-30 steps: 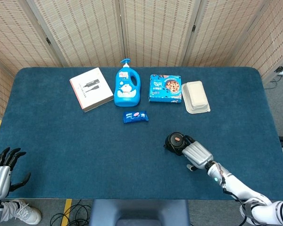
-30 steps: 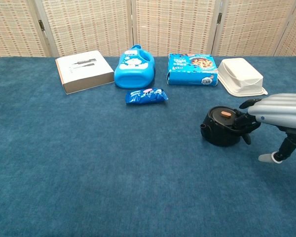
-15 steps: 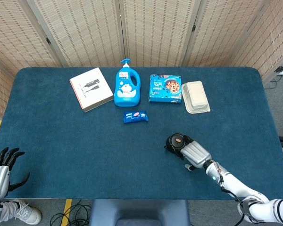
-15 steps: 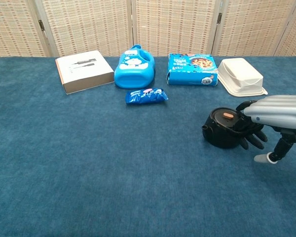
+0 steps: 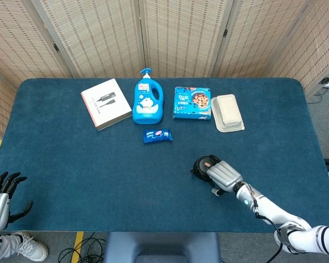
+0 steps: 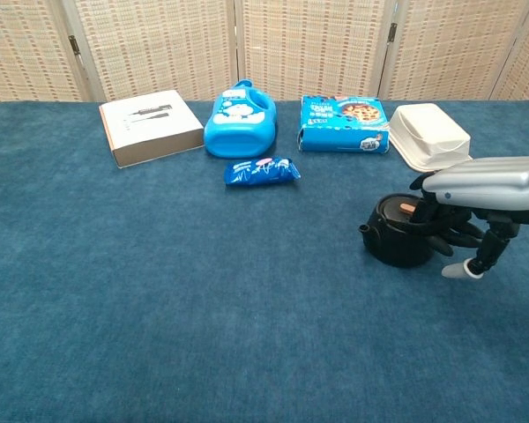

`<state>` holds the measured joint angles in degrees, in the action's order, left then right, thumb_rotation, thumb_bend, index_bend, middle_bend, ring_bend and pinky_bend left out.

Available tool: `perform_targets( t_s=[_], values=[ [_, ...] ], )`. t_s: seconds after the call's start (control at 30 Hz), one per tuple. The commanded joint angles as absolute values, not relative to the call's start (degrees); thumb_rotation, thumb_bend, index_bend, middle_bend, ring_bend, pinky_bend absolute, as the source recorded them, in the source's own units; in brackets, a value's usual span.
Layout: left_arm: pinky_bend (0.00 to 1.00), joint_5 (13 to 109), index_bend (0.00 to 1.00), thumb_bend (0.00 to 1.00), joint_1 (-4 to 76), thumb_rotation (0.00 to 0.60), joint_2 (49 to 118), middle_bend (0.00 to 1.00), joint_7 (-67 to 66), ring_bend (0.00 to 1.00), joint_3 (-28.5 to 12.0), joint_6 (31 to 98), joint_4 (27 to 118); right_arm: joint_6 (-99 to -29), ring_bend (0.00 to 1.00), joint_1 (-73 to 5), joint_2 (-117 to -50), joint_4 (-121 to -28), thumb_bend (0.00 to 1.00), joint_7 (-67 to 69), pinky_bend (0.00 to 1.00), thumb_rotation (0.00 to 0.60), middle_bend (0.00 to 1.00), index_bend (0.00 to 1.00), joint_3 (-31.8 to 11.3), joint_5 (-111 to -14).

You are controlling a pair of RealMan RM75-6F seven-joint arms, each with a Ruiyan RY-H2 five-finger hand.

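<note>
A black round pot with an orange button on its lid [image 5: 202,164] [image 6: 393,241] stands on the blue table, right of the middle. My right hand [image 5: 223,175] [image 6: 487,181] reaches over its right side from above. Its fingers [image 6: 443,231] curl down against the pot's top and right flank, while the thumb [image 6: 464,268] hangs apart to the right, touching nothing. The hand hides part of the lid. My left hand [image 5: 0,198] hovers off the table's front left corner with fingers spread and nothing in it.
Along the back stand a white box [image 5: 105,103] [image 6: 150,128], a blue detergent bottle [image 5: 148,101] [image 6: 240,119], a blue cookie box [image 5: 192,102] [image 6: 344,123] and a white lidded container [image 5: 227,112] [image 6: 430,135]. A blue snack packet [image 5: 157,135] [image 6: 261,171] lies before the bottle.
My right hand has slid left over the black pot, its fingers now covering more of the lid. The left hand has hardly moved.
</note>
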<state>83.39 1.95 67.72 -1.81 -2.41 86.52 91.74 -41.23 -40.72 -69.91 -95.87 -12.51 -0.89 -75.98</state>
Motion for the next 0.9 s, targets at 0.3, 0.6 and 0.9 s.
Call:
perform_targets(
  t_s=[0.3,0.6,0.9],
  values=[
    [0.15,83.2,0.25,0.32,1.9,0.6,67.7,0.17,-2.6,0.08,-2.3,86.5,92.5,-36.9,0.85,-43.2,-68.2,-96.0,0.05,-3.4,0.1,0.6,0.89,0.76,-2.6,-76.0],
    [0.15,83.4,0.25,0.32,1.6,0.6,67.6,0.17,-2.8,0.08,-2.1,86.7,92.9,-34.8,0.9,-43.9,-66.4,-96.0,0.05,6.0,0.2,0.6,0.94,0.81,-3.4,-77.8],
    [0.15,83.9,0.25,0.32,1.8,0.6,67.3,0.17,-3.5,0.08,-2.1,86.8,93.7,-37.6,0.93,-42.6,-64.6,-96.5,0.0,13.4,0.23,0.6,0.97,0.84,-2.8,-82.6]
  ],
)
